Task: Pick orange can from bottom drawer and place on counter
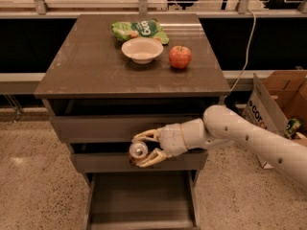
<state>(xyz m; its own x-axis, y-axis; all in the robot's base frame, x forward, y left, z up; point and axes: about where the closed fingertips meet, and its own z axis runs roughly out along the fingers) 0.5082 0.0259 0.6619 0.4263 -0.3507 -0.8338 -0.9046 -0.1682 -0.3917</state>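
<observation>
Where the white arm [254, 138] reaches in from the right of the camera view, the gripper [139, 150] sits in front of the cabinet's drawer stack, level with the middle drawer [100, 163]. Its two pale fingers [146, 135] curve one above and one below the orange can [138, 151] and are closed against it, so the can is clamped between them. The can lies on its side in that grip, with its silver top turned towards the camera and a little orange body showing behind. It hangs clear of the bottom drawer [141, 198], which is pulled out below it. The can is also well below the counter [96, 71].

On the counter stand a white bowl [142, 49] near the back middle and a red apple [180, 57] just to its right, the two apart. A green snack bag [139, 29] lies behind the bowl. The top drawer [110, 126] is slightly ajar under the counter's edge. A cardboard box [276, 97] stands on the speckled floor [33, 176] to the right of the cabinet.
</observation>
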